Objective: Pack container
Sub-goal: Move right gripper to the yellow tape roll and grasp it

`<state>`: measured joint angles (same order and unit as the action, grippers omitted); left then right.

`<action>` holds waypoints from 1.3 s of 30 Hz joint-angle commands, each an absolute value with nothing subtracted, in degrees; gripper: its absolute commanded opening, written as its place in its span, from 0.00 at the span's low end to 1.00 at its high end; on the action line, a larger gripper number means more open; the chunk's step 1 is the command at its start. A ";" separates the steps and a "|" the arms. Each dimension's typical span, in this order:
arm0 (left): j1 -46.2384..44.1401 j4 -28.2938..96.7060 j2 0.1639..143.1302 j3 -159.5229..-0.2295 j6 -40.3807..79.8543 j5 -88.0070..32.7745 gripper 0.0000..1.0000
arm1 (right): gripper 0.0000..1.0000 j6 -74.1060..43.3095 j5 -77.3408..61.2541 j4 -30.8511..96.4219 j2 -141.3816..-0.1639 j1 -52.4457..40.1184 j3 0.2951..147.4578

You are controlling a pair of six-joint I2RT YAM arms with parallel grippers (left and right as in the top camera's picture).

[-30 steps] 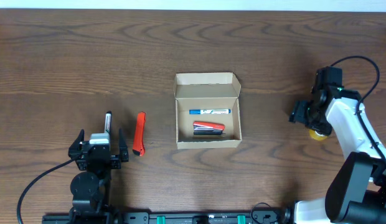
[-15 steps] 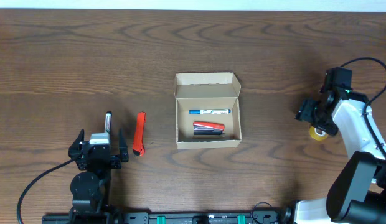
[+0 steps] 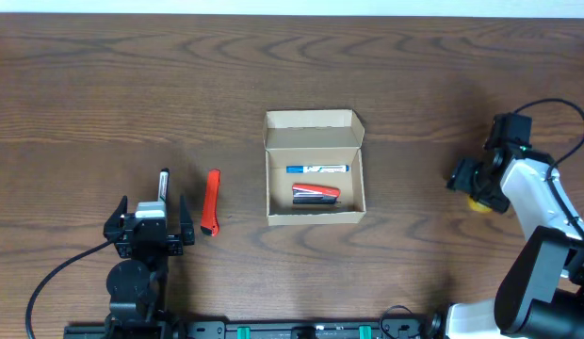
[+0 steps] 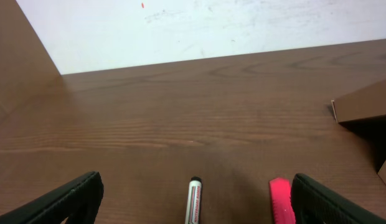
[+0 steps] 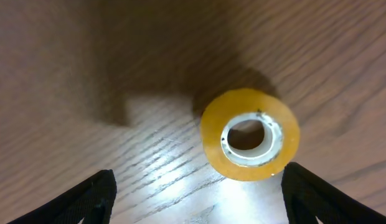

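The tan cardboard container (image 3: pixel 316 130) stands open at the table's middle, lid flap back, with a blue-banded marker (image 3: pixel 317 169) and a red and black object (image 3: pixel 316 193) inside. Its corner shows in the left wrist view (image 4: pixel 362 107). My right gripper (image 3: pixel 471 185) is open, pointing down over a yellow tape roll (image 5: pixel 250 134) that lies flat on the table at the far right, nearer one finger (image 5: pixel 317 190). My left gripper (image 3: pixel 149 209) is open and empty at the front left. A white marker (image 4: pixel 193 200) and a red cutter (image 4: pixel 280 198) lie between its fingers' view.
The white marker (image 3: pixel 164 183) and red cutter (image 3: pixel 212 201) lie side by side left of the box. A white wall (image 4: pixel 199 25) runs along the table's far edge. The right arm's black cable (image 3: pixel 556 104) loops above the arm.
My right gripper has moved further right and slightly down over the tape roll. The left arm and the box contents have not moved.
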<state>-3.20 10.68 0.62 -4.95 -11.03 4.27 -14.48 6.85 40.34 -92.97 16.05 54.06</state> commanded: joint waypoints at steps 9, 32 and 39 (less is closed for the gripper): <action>-3.25 11.14 0.21 -3.31 -12.01 4.03 0.95 | 0.77 -14.94 5.91 34.61 -93.03 16.47 48.40; -3.25 11.16 0.21 -3.33 -12.01 4.03 0.95 | 0.80 -12.10 4.03 34.98 -93.01 16.43 51.27; -3.25 11.16 0.21 -3.33 -12.01 4.03 0.95 | 0.81 -11.51 4.10 36.62 -93.01 16.43 54.24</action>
